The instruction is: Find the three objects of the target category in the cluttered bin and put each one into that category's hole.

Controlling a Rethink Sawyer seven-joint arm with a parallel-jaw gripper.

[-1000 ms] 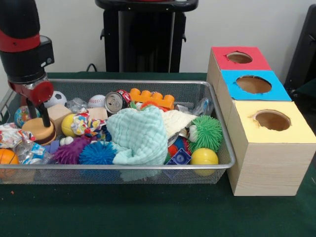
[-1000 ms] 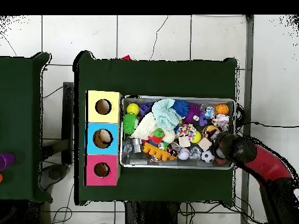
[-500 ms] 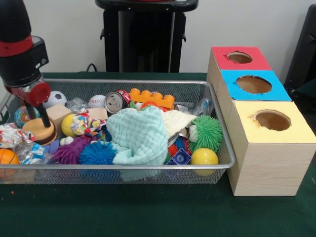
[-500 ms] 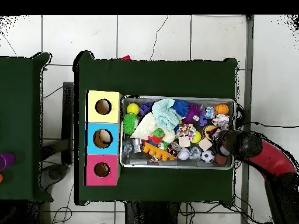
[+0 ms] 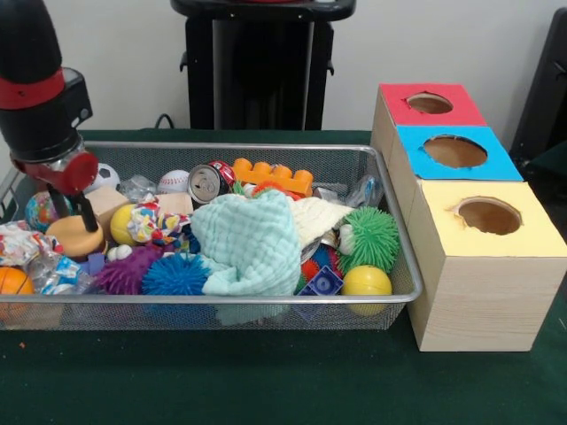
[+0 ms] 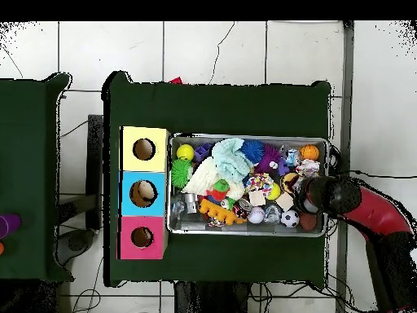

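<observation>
My gripper [image 5: 73, 217] hangs at the left end of the wire mesh bin [image 5: 266, 299]. Its two dark fingers [image 5: 89, 214] stand apart, open, straddling the top of a tan round wooden piece [image 5: 75, 239] that rests among the clutter. From overhead, the gripper [image 6: 303, 196] sits at the bin's right end. Three hole boxes stand beside the bin: red [image 5: 430, 104], blue [image 5: 454, 151] and yellow [image 5: 488, 215]. The bin holds a baseball [image 5: 174, 181], a soccer ball [image 5: 108, 174], a yellow ball [image 5: 366, 282], a drink can [image 5: 205, 184] and an orange toy brick [image 5: 273, 175].
A mint cloth [image 5: 248, 243] covers the bin's middle and hides what lies under it. Green [image 5: 372, 237], blue [image 5: 174, 274] and purple [image 5: 128, 270] spiky balls lie near the front wall. An orange ball [image 5: 12, 282] sits at the front left corner.
The wrist has swung slightly left, then back right over the tan round piece. The piece has shifted slightly right, and the rest of the clutter has not moved.
</observation>
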